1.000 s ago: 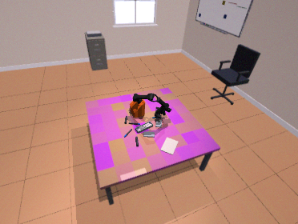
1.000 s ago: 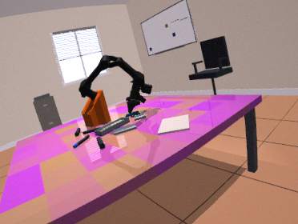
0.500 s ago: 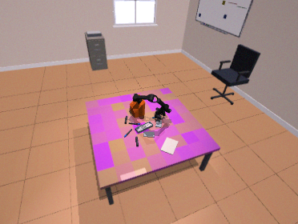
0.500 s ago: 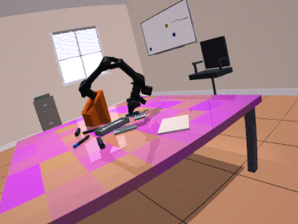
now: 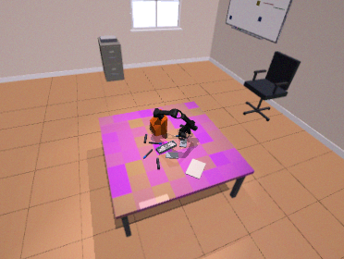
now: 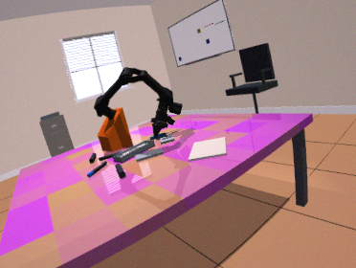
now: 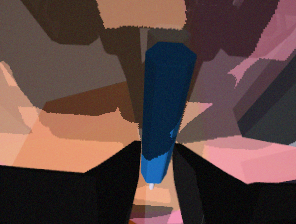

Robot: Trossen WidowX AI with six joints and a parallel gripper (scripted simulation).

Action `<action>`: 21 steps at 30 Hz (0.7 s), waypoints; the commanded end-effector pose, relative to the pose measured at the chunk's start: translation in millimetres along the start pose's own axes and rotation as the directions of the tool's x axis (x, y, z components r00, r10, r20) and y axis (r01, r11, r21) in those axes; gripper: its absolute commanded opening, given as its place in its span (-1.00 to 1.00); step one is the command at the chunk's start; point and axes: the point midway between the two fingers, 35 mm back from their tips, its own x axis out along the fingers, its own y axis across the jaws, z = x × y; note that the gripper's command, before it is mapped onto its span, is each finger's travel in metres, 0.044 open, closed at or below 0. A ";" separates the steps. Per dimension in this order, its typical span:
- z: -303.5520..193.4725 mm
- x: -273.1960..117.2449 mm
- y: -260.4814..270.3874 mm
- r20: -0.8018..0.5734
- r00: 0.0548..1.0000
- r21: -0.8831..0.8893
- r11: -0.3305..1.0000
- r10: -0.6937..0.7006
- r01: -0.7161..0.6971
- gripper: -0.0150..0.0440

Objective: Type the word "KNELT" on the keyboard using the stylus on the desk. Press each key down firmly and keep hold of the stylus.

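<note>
Between the two dark fingers of the end effector [image 7: 155,170] sits the blue stylus [image 7: 165,110], pinched near its pale-tipped end, its long axis running straight away from the wrist camera. The end effector is low over the pink-and-tan worktop [image 5: 208,178], just beside the far-right end of the keyboard [image 5: 165,147]. From here the keys lie toward the orange stand [image 5: 158,126] side, so the next move probably calls for lifting and carrying the stylus that way

A white pad [image 5: 196,167] lies on the pink-and-tan bench [image 5: 134,194], with dark markers [image 6: 97,168] near an orange holder [image 6: 115,130]. Beyond stand a grey cabinet [image 5: 111,58], black chair [image 5: 272,81], whiteboard [image 5: 259,17] and window [image 5: 154,13].
</note>
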 end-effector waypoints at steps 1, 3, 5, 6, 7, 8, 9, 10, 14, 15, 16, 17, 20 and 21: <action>-1.5 -3.5 -0.3 0.001 1.000 0.001 1.000 0.001 -0.001 -0.49; -4.8 -9.9 -0.5 0.002 1.000 0.000 1.000 0.001 -0.001 -0.49; -10.3 -20.1 -0.7 0.003 1.000 0.000 1.000 0.001 -0.001 -0.49; -14.1 -26.7 -0.6 0.003 1.000 0.000 1.000 0.001 -0.001 -0.49; -18.1 -33.7 -0.3 0.003 1.000 -0.001 1.000 0.001 -0.001 -0.49; -20.9 -38.2 -0.1 0.003 1.000 -0.001 1.000 0.001 -0.001 -0.49; -22.9 -41.3 0.1 0.003 1.000 -0.001 1.000 0.001 -0.001 -0.49; -24.1 -43.3 0.3 0.002 1.000 -0.001 1.000 0.001 -0.001 -0.49; -22.1 -42.0 -0.6 0.008 1.000 -0.005 1.000 -0.004 0.004 -0.49; -22.6 -41.8 -1.0 0.014 1.000 -0.005 1.000 0.006 -0.006 -0.49; -23.4 -41.6 -1.7 0.024 0.999 -0.004 1.000 0.023 -0.023 -0.49; -24.3 -41.3 -2.6 0.037 0.998 -0.004 0.999 0.043 -0.043 -0.49; -27.0 -40.6 -5.1 0.076 0.992 -0.005 0.995 0.102 -0.101 -0.49; -27.9 -40.4 -6.0 0.090 0.989 -0.006 0.993 0.120 -0.120 -0.49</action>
